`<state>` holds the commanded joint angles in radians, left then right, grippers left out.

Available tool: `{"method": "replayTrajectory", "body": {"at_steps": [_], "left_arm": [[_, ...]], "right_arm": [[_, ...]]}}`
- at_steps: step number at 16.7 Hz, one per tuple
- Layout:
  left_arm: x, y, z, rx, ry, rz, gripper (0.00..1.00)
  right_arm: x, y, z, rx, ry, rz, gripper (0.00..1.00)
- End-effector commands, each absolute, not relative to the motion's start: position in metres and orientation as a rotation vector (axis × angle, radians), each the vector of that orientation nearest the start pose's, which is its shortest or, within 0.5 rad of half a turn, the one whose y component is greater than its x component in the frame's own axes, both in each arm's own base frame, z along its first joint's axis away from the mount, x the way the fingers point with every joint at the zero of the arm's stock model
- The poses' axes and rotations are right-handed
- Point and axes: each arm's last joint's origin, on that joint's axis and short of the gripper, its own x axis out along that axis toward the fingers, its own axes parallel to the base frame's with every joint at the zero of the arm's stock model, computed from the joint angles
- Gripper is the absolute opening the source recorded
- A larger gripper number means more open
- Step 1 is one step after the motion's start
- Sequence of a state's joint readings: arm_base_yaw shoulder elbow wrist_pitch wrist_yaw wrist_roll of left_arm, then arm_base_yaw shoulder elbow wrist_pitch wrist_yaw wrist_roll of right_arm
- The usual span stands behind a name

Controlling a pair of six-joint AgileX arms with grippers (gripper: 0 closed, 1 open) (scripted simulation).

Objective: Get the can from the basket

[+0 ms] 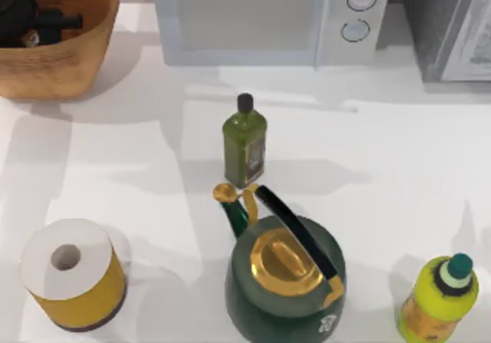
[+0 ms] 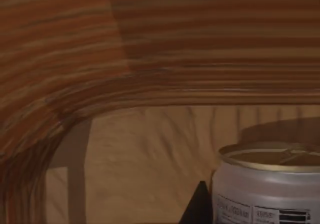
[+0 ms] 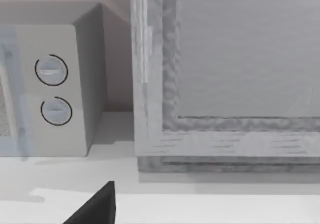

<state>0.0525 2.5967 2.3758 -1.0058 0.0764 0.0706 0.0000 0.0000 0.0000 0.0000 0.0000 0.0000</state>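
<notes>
The orange-brown wicker basket (image 1: 69, 59) stands at the table's far left corner. My left gripper (image 1: 40, 21) reaches down inside it as a black shape. Just beside that shape a small patch of the can (image 1: 31, 38) shows in white and red. In the left wrist view the can (image 2: 270, 189) stands upright on the basket's floor, with its pale metallic end up and its printed white side towards me. The ribbed basket wall (image 2: 160, 48) curves behind it. A black tip of the gripper sits right against the can's side. A black edge of my right gripper (image 3: 95, 209) faces the appliances at the back right.
A white microwave (image 1: 268, 17) and a grey box (image 1: 453, 24) line the back edge. A green bottle with a black cap (image 1: 245, 145) stands mid-table, with a dark green and gold kettle (image 1: 285, 281) in front of it. A paper roll (image 1: 70, 274) is front left and a yellow bottle (image 1: 439, 301) front right.
</notes>
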Motion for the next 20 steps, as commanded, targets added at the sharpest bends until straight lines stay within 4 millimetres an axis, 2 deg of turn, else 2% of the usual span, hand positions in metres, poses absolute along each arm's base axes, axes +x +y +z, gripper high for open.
{"method": "replayTrajectory", "body": {"at_steps": [4, 8, 11, 14, 17, 20], "left_arm": [[0.527, 0.037, 0.178, -0.030, 1.148, -0.020, 0.00], [0.498, 0.035, 0.232, -0.021, 1.028, -0.003, 0.00], [0.455, 0.030, 0.277, -0.010, 0.924, 0.007, 0.00], [0.400, 0.025, 0.311, 0.001, 0.824, 0.012, 0.00], [0.347, 0.018, 0.325, 0.012, 0.745, 0.009, 0.00], [0.309, 0.012, 0.328, 0.024, 0.665, -0.001, 0.00]], "right_arm": [[0.106, -0.001, 0.160, 0.000, 0.000, 0.000, 1.00], [0.106, -0.001, 0.160, 0.000, 0.000, 0.000, 1.00], [0.106, -0.001, 0.160, 0.000, 0.000, 0.000, 1.00], [0.106, -0.001, 0.160, 0.000, 0.000, 0.000, 1.00], [0.106, -0.001, 0.160, 0.000, 0.000, 0.000, 1.00], [0.106, -0.001, 0.160, 0.000, 0.000, 0.000, 1.00]]}}
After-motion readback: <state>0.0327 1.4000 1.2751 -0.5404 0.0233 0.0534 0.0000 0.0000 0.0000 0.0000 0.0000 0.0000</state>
